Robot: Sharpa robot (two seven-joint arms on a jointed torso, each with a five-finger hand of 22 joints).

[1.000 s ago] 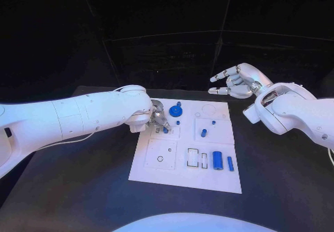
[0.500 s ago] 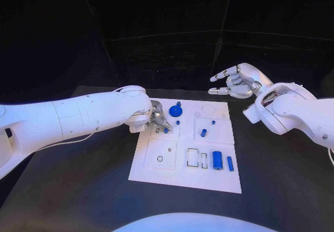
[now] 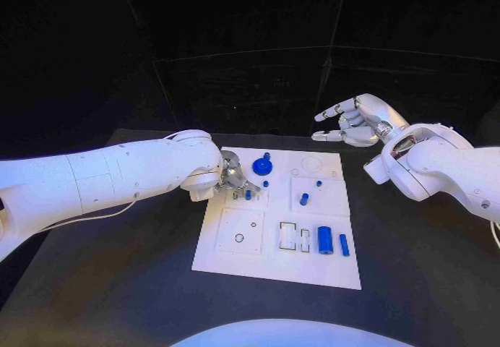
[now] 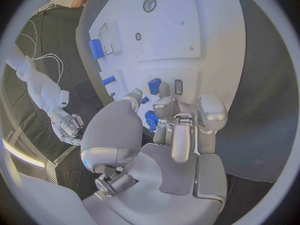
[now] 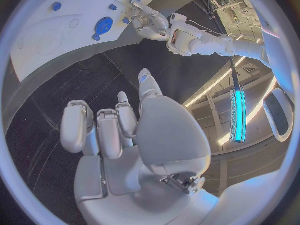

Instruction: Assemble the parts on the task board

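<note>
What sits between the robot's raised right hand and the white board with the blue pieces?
Nothing visible does. The right hand hangs in the air beyond the task board's far right corner, holding nothing, with bare black table beneath. The left hand is over the board's far left corner.

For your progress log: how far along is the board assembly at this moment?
Early stage. The blue round part sits on the task board. The left hand works at a small part there; the right hand hangs open. The blue cylinder lies loose.
</note>
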